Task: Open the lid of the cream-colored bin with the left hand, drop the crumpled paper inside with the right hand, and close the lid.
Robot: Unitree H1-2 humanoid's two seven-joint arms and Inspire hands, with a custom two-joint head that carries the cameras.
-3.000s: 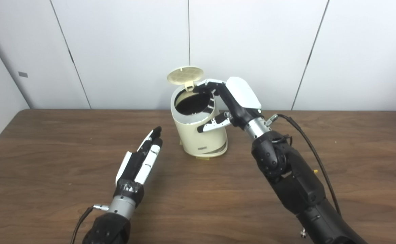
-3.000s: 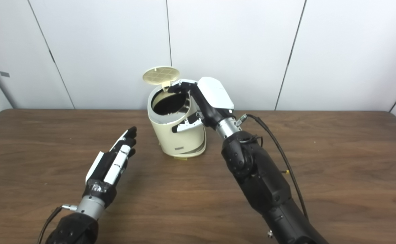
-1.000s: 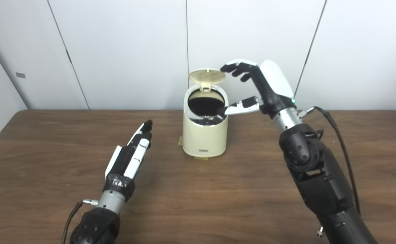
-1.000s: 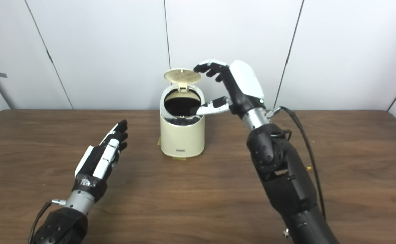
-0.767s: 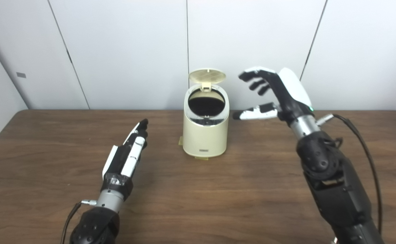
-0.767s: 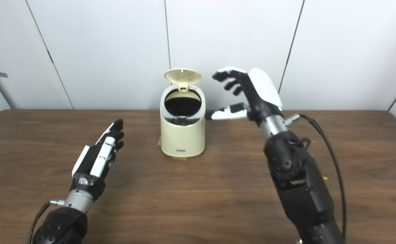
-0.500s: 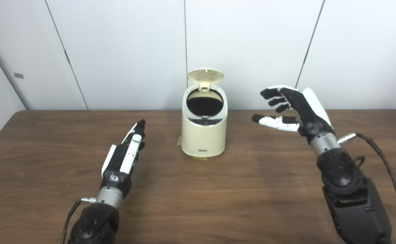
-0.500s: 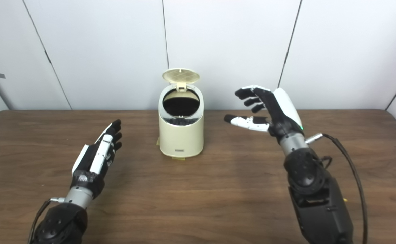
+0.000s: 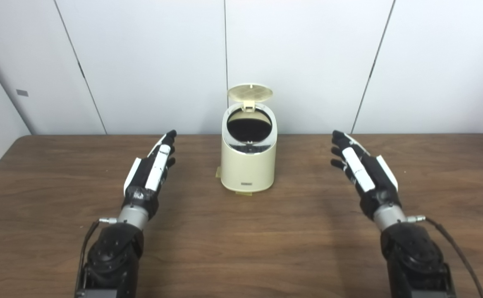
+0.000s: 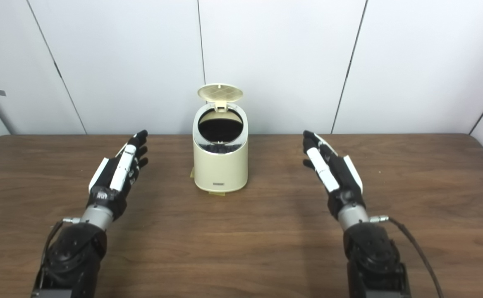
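Left eye view
Bin: one cream-colored round plastic bin (image 9: 248,165), upright mid-table on the brown wooden table (image 9: 241,248).
Lid: round cream lid (image 9: 250,92) raised — interior dark.
Label: small dark mark, unreadable.

Right eye view
Left hand (image 10: 117,169): fingers straight, holding nothing.
Right hand (image 10: 332,171): likewise — well apart from bin.

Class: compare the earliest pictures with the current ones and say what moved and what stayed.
The right hand let go of the tilted bin, which settled upright, and withdrew to the table's right side. The left hand moved slightly forward. The lid stays open.
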